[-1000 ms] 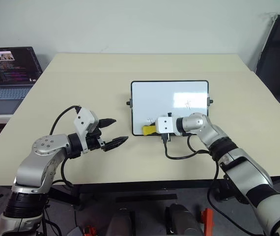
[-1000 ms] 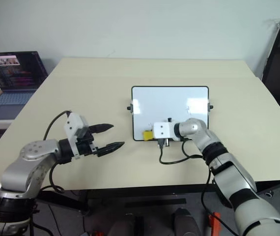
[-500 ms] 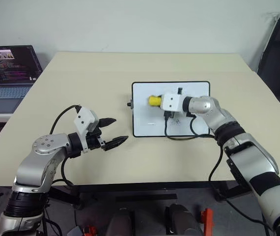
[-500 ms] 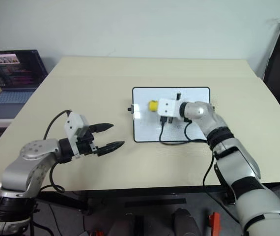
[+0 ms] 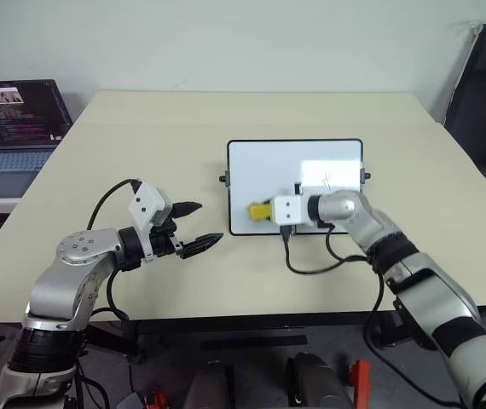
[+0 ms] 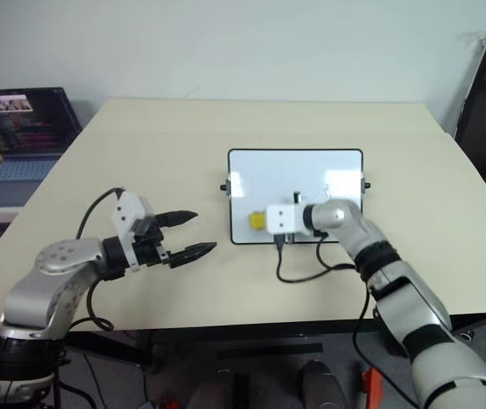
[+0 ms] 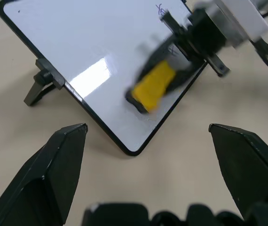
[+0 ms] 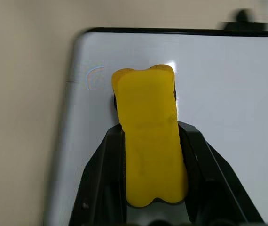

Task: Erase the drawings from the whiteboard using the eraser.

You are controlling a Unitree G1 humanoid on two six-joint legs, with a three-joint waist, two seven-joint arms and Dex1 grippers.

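- Table (image 5: 141, 128): big beige top; whiteboard (image 5: 264, 166) lies near its middle, laptop (image 5: 13, 128) off the robot's left edge, screen lit.
- Whiteboard: white, black frame, small black knobs at both sides. Head views show it whole; left wrist view shows one corner, a side knob and a glare streak; right wrist view shows a rounded corner and frame edge.
- R arm: reaches forward and across to the robot's left, forearm low over the table, cable looping under the wrist. White camera box sits over the board's near edge.
- L arm: bent, held over the table just left of the board, pointing toward it.
- R gripper (image 8: 150, 141): black fingers clamped on the eraser (image 8: 148, 141), one each side (right wrist view clearest).
- L gripper (image 5: 193, 228): fingers spread apart, nothing between them; left wrist view looks between both tips at the board.
- Eraser: yellow block, over the board's near left part; blurred in left wrist view.
- Drawings (image 5: 326, 179): thin blue scribble left on the board's right part, near the glare; a second mark (image 7: 161, 8) seen in left wrist view.
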